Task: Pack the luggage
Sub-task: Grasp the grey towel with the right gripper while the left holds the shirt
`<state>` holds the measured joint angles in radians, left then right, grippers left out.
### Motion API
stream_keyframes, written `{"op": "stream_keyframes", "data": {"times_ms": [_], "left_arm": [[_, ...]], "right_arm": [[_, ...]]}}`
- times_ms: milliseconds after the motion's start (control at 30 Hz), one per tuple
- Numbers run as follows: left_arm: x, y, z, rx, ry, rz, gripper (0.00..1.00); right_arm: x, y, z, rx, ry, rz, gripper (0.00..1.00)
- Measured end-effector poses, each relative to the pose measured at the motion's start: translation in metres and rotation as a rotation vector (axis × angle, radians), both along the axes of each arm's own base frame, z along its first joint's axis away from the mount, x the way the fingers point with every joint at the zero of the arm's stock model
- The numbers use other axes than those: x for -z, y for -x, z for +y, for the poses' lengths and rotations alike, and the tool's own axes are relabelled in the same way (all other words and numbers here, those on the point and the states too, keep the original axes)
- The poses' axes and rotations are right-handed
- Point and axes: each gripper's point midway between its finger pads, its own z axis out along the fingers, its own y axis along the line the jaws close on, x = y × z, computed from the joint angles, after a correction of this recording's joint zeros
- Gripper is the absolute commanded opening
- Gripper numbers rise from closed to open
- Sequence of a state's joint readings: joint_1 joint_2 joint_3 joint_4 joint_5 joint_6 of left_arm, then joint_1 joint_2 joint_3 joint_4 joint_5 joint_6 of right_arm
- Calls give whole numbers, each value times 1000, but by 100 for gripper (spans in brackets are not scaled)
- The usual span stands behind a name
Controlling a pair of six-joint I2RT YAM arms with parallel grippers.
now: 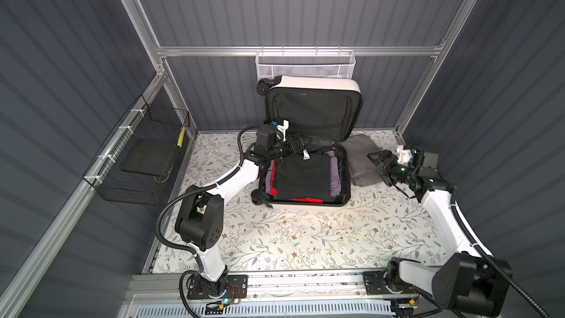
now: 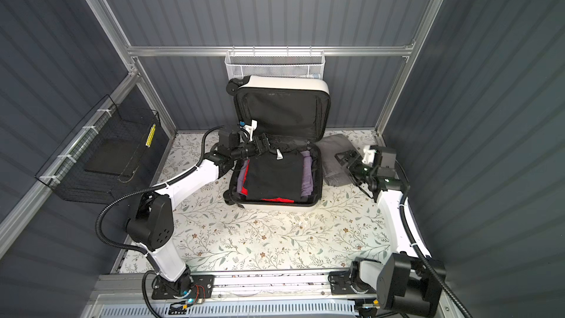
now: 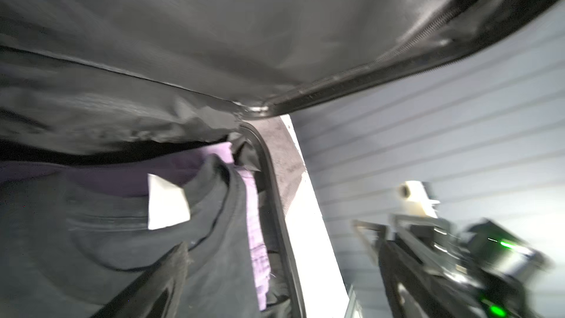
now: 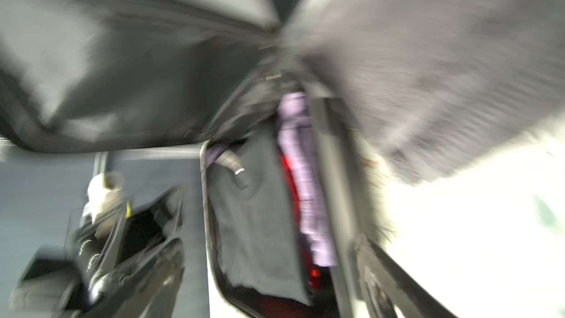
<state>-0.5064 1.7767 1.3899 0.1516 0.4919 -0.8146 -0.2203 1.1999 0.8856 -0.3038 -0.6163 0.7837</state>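
The left gripper (image 1: 301,145) hangs with its jaws apart over the hinge end of the luggage (image 1: 305,208) and holds nothing. The left wrist view shows cloth beneath it. Under it, in the luggage's lower half, lies a folded black T-shirt (image 1: 301,178) with its white neck tag (image 1: 306,156) turned up. The T-shirt sits on a purple garment (image 1: 335,175) that shows along both short sides, and a red garment (image 1: 305,200) peeks out at the near edge.

The right gripper (image 1: 376,161) is outside the luggage, just beside its right wall and above a folded grey garment (image 1: 362,165). Its jaws stand apart and empty. The right wrist view is badly smeared, so I cannot tell whether a fingertip touches the grey cloth. That garment rests on the table (image 1: 305,240) against the luggage's right wall.

The luggage lies open in the middle of the table, its lid (image 1: 312,111) upright below the white mesh basket (image 1: 305,67).

Packing looks well along, with three garments in and lying flat. What seems left is the grey piece, which probably belongs inside. After that the lid has to come down and the zipper has to close.
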Motion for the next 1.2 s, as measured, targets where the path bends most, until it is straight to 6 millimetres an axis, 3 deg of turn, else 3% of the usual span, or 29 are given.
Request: {"op": "stream_keyframes", "data": {"times_ms": [100, 200, 600, 767, 1067, 1200], "left_arm": [[-9, 0, -6, 16, 12, -16, 100], [-17, 0, -9, 26, 22, -30, 100], [-8, -3, -12, 28, 17, -11, 100], [-5, -5, -18, 34, 14, -1, 100], [-9, -7, -26, 39, 15, -8, 100], [-6, -7, -27, 35, 9, 0, 100]], "right_arm": [[45, 10, -22, 84, -48, 122, 99], [75, 13, -31, 126, -78, 204, 99], [131, -21, -49, 218, -149, 276, 97], [151, -31, -53, 249, -183, 297, 95], [152, -65, -61, 294, -247, 224, 89], [153, -83, -63, 308, -253, 207, 78]]}}
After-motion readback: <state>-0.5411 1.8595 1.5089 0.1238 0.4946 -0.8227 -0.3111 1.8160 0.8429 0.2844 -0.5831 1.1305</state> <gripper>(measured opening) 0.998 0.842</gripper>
